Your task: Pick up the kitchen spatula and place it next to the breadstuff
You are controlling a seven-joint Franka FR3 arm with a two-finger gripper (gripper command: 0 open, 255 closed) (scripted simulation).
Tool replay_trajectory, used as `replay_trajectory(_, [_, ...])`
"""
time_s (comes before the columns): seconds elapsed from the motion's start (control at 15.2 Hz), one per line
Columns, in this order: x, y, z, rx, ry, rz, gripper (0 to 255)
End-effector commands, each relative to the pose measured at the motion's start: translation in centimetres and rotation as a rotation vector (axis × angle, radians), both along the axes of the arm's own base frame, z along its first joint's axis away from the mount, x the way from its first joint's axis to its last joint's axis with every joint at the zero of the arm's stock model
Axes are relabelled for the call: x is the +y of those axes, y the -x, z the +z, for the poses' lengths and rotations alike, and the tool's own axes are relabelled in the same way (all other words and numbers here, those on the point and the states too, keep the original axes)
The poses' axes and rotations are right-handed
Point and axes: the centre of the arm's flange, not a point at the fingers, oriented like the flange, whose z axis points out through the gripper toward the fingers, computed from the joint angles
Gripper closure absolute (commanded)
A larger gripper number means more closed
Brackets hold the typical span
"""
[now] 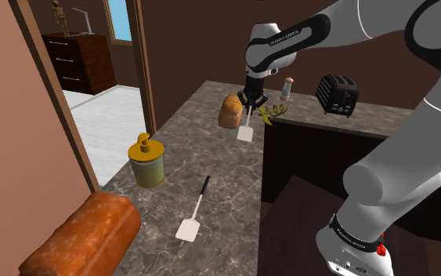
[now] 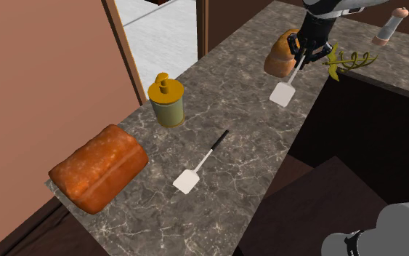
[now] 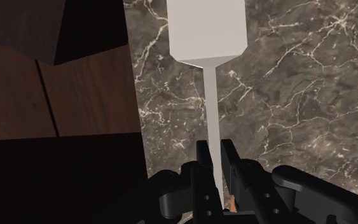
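A dark grey, white-veined marble table [image 1: 211, 157] [image 2: 232, 109] [image 3: 285, 95] ran from the foreground towards a corner, with dark wooden cabinet fronts below its edge. The white arm [image 1: 399, 165] reached over it from the stand.

A large orange-brown loaf [image 1: 85, 239] [image 2: 99, 167] lay at the table's near end. The shoulder view took in a black two-slot toaster [image 1: 337, 94] on the far run of the table and a dark wooden dresser [image 1: 77, 59] through the doorway. A small brown loaf [image 1: 229, 112] [image 2: 279, 57] sat near the corner, and a squat yellow-green jar with an orange-yellow pump top [image 1: 147, 163] [image 2: 167, 102] stood between the two loaves.

The all-black end effector [image 1: 248, 100] [image 2: 302, 49] [image 3: 213, 149] hung just beside the small brown loaf, its fingers [image 3: 202, 167] pinching the thin stem of a white spatula [image 1: 245, 133] [image 2: 283, 93] [image 3: 206, 28]. The tool pointed downward, its flat blade low over the table near the edge. Whether the blade touched the stone could not be told. The wrist view gave the grip close up: both fingers pressed against the narrow stem, the blade beyond them over marble, with the table's edge and cabinet wood alongside.

A second spatula [image 1: 188, 229] [image 2: 186, 181], white-bladed with a black handle, lay flat on the table to the right of the jar and the large loaf, well apart from the end effector. A slim grinder with a brown cap [image 1: 288, 88] [image 2: 390, 25] and a green leafy sprig [image 1: 272, 114] [image 2: 348, 62] sat beyond the small loaf.
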Motion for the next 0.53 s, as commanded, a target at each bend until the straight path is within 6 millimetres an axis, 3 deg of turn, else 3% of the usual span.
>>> replay_trajectory(0.0, [-2.6,0.1,0.0,0.0,0.0,0.001,255])
replay_trajectory(0.46, [-11.8,0.6,0.0,0.0,0.0,0.001,255])
